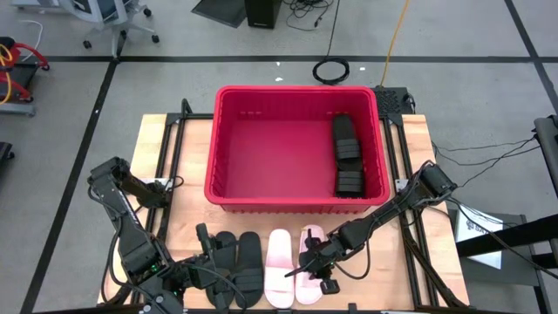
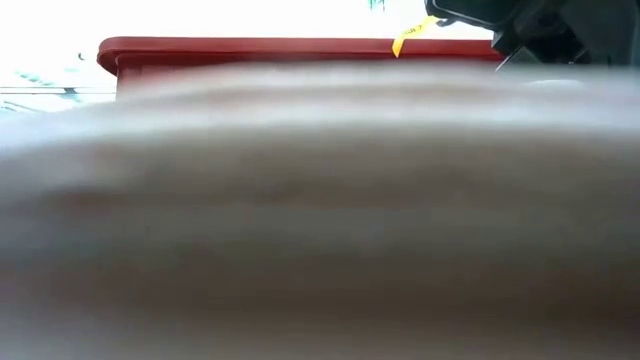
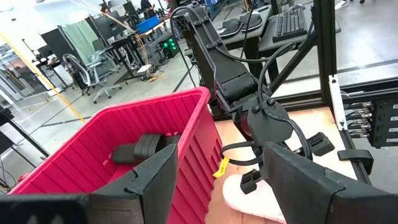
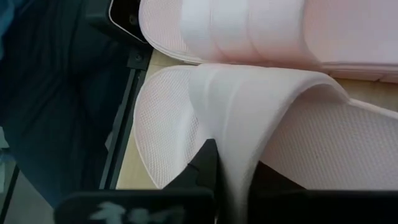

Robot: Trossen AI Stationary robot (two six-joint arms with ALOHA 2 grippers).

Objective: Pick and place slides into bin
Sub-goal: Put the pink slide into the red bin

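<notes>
The red bin (image 1: 296, 90) stands at the table's far middle, with two black slides (image 1: 347, 157) lying inside along its right wall. Two black slides (image 1: 240, 262) and two pale pink slides lie side by side near the table's near edge. My right gripper (image 1: 307, 269) is shut on the right pink slide (image 1: 312, 237), beside the other pink slide (image 1: 279, 262). My left gripper (image 1: 209, 262) is open just left of the black slides on the table. In its wrist view its fingers (image 3: 155, 180) stand wide apart with nothing between them. My right gripper pinches the wide strap (image 4: 233, 124) of the right pink slide between its two fingers, at the strap's edge near one side of the slide. The fingers come slanting down from the table's far right. The slide's sole (image 4: 155, 124) lies on the table.
The low view is almost filled by a blurred pale shape close to the camera, with the bin's rim (image 2: 300, 45) above it. The right arm (image 3: 236, 81) reaches past the bin's near right corner. Dark frame rails run along both sides of the table.
</notes>
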